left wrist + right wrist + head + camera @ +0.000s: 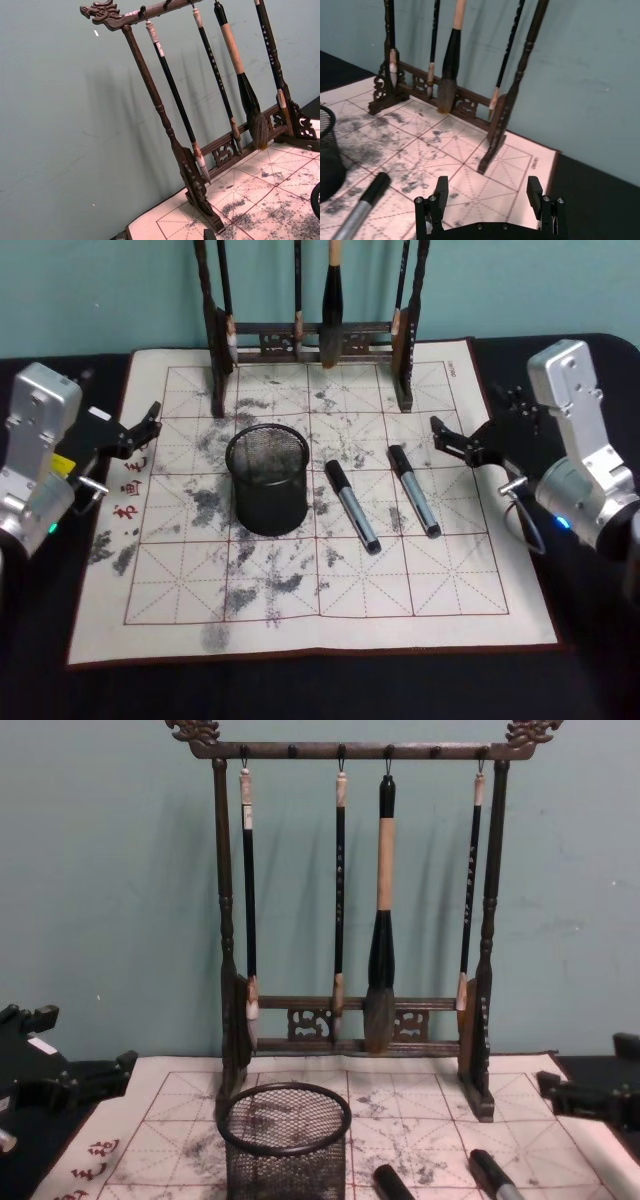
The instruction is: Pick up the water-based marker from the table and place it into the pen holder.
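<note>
Covering most of a black table [300, 695], one pale mat [450, 590] with a red grid lies flat. It is heavily blotched with grey ink, and red characters run down its left edge. A plain teal wall [100, 290] closes the room behind the table's far edge.

Items on the mat, counted:
- One dark wooden rack [225, 920] stands upright along the far edge, its feet on the mat.
- Four brushes [385, 920] hang from its top bar, tips down. Three are slim and one is thick.
- One holder [267, 480], of black mesh, stands upright near the mat's centre, slightly toward the left edge.
- Two markers lie flat between the holder and the right edge. They are roughly parallel, with black caps toward the far edge and grey barrels toward the near edge.

The left marker [352, 506] lies just beside the holder, not touching it. The right marker [413, 490] lies near the first, apart from it. Which of the two is water-based cannot be told.

The left gripper [148, 430] hangs over the mat's left edge with fingers apart, holding nothing. The right gripper [487, 187] hangs just inside the right edge, toward the far corner. Its jaws are spread wide and hold nothing.
</note>
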